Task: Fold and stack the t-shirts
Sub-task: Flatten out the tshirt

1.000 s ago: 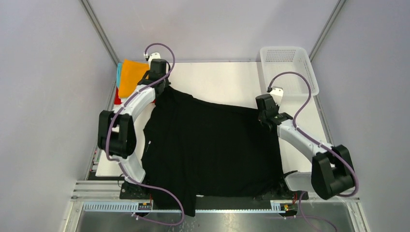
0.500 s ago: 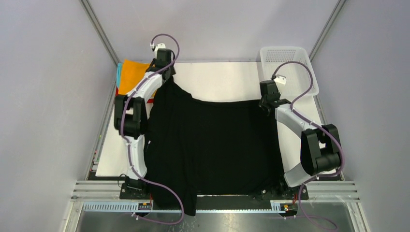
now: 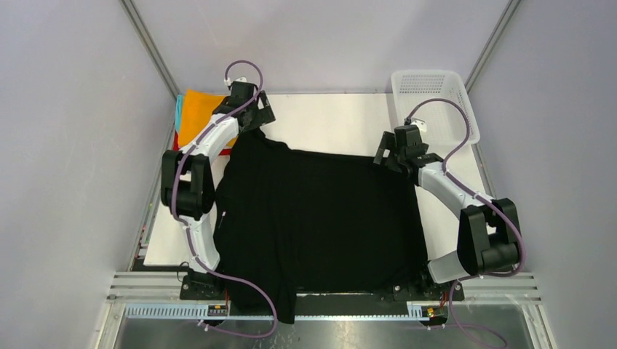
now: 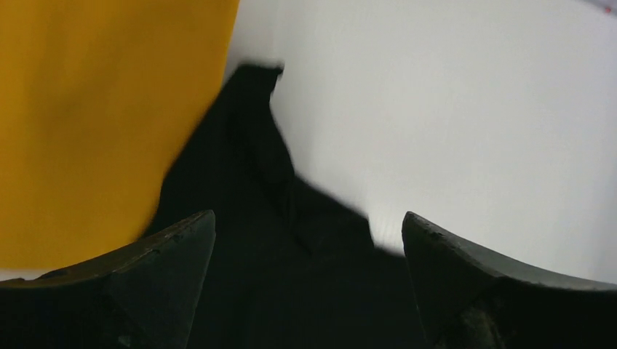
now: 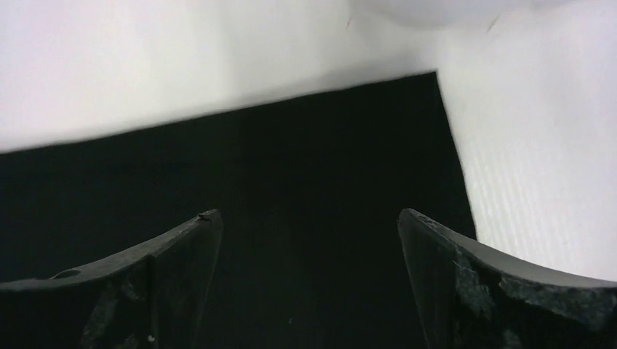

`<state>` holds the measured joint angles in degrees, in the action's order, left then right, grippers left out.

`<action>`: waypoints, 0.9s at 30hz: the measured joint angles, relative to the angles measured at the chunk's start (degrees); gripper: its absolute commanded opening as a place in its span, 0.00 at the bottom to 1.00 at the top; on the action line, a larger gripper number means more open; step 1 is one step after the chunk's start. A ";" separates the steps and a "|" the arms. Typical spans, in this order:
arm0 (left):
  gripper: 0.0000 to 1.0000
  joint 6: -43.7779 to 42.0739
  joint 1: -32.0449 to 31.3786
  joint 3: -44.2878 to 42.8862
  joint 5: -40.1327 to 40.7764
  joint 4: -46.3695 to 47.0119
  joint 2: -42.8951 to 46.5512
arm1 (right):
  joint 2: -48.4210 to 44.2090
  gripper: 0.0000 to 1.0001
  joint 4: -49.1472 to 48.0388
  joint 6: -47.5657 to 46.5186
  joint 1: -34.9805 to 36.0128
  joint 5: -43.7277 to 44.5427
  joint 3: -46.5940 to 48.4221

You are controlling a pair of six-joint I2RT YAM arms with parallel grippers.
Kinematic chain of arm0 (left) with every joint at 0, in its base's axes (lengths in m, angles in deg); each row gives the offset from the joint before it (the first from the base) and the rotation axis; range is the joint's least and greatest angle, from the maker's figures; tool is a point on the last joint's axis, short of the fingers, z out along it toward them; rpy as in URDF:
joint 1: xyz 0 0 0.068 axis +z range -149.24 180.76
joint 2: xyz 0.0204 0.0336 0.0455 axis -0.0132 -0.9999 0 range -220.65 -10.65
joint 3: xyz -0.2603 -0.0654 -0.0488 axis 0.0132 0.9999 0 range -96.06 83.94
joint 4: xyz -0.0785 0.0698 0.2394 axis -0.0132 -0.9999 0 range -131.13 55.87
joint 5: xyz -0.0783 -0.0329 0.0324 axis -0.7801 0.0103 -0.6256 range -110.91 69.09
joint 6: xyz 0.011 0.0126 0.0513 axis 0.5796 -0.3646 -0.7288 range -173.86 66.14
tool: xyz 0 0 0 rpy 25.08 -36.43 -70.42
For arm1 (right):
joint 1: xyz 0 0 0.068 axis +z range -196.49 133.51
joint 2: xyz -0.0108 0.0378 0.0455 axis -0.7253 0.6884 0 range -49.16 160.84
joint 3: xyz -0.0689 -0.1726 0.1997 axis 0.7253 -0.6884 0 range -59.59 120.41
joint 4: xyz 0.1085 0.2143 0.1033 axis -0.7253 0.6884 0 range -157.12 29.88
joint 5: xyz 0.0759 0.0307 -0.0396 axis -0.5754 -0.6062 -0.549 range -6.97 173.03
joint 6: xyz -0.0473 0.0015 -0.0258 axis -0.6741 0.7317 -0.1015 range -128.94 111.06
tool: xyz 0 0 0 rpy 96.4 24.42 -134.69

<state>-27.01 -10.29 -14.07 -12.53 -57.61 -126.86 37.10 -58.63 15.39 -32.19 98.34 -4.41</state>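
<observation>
Left end effector (image 3: 256, 116): we see it open, with nothing between its two fingers (image 4: 167, 283).
Right end effector (image 3: 384, 154): also open; its fingers (image 5: 473, 283) stand wide apart and grip nothing.
Black t-shirt (image 3: 320, 218): it lies spread out on the table (image 3: 327, 116), between the two end effectors and on the side towards the arm bases. Its far left corner is just under the left end effector, and its far right corner is just under the right end effector. A part of the cloth hangs over the near edge of the table.
Far edge of the black t-shirt: in the right wrist view it runs nearly straight ahead of the fingers and ends in a clean corner to the right, with bare table beyond.
Orange t-shirt (image 3: 195, 113): folded, to the left of the left end effector. In the left wrist view the black corner reaches along its edge; we cannot tell if the two overlap.
Teal t-shirt (image 3: 178, 109): only a thin strip shows, on the far side of the orange one from the left end effector.
Basket (image 3: 436, 94): white mesh, beyond the right end effector and to its right, apart from the black cloth.
</observation>
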 measured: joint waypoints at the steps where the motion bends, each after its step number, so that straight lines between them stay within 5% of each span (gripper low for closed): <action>1: 0.99 0.92 -0.02 3.67 -0.83 0.17 2.62 | -1.46 0.99 0.02 0.09 0.22 -1.49 -1.40; 8: 0.99 7.04 -0.07 17.92 -7.41 2.43 8.87 | -5.11 0.99 -0.24 0.79 3.91 -9.99 -8.09; 17: 0.99 12.07 -2.12 17.97 -11.28 6.91 3.89 | -1.25 0.99 -0.46 1.01 5.20 -13.88 -8.39; 27: 0.99 16.15 -5.07 12.24 -6.78 7.26 -3.58 | 0.28 0.99 -0.57 0.92 5.20 -14.45 -8.37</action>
<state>-10.86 -15.36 -1.83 -19.30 -50.36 -130.44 37.38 -59.20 16.31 -26.99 83.89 -12.78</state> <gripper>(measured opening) 0.989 0.993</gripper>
